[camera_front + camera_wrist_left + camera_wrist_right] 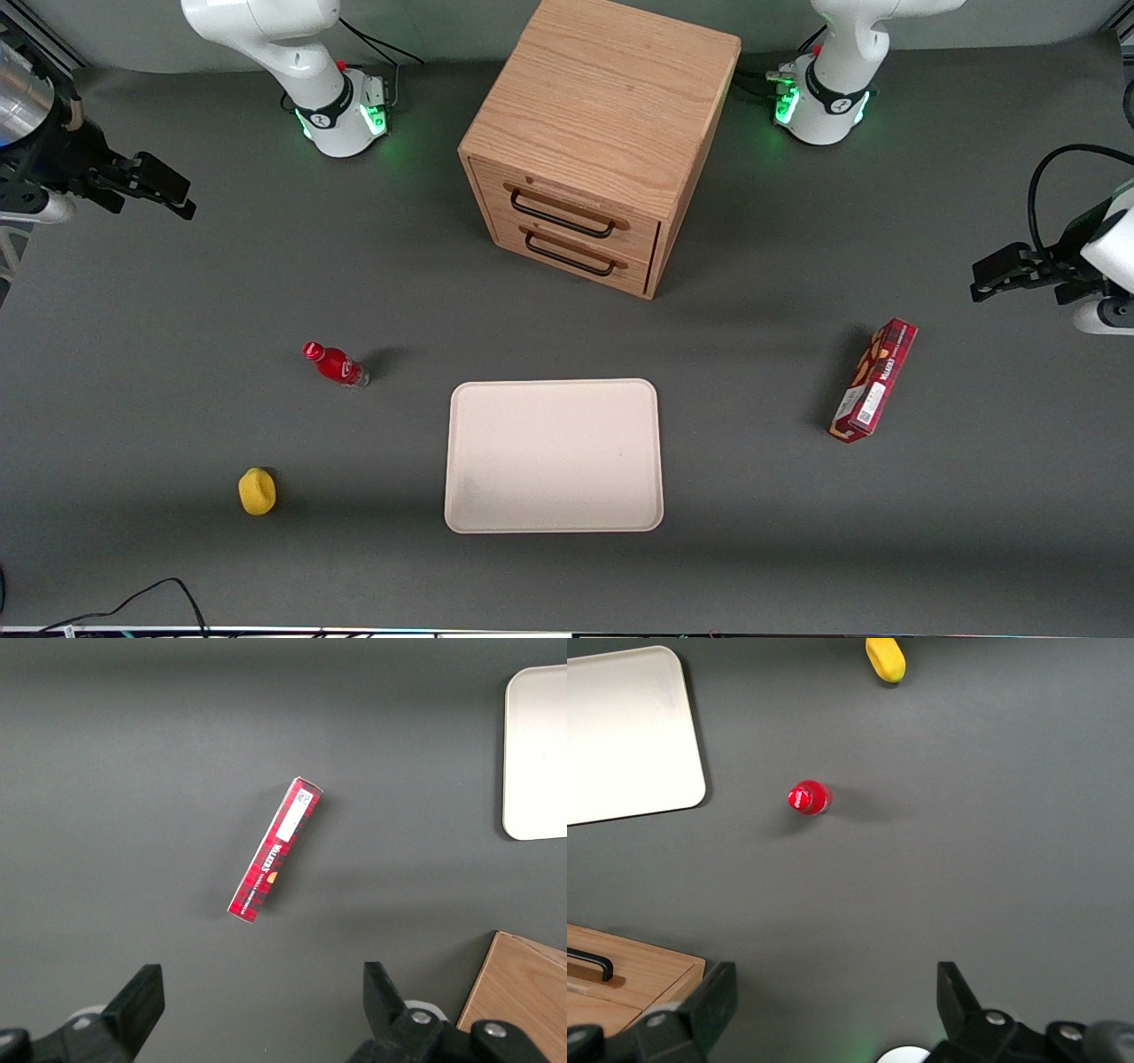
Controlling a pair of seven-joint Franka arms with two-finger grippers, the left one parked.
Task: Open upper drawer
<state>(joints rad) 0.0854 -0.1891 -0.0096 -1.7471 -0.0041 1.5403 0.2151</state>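
Note:
The wooden cabinet stands at the middle of the table, farther from the front camera than the tray. Its upper drawer is closed, with a black wire handle; the matching lower drawer sits just beneath it, also closed. My right gripper hovers high above the table toward the working arm's end, well away from the cabinet. In the right wrist view the gripper is open with nothing between its fingers, and a corner of the cabinet shows with a bit of black handle.
A cream tray lies in front of the cabinet, nearer the front camera. A small red bottle and a yellow object stand toward the working arm's end. A red box lies toward the parked arm's end.

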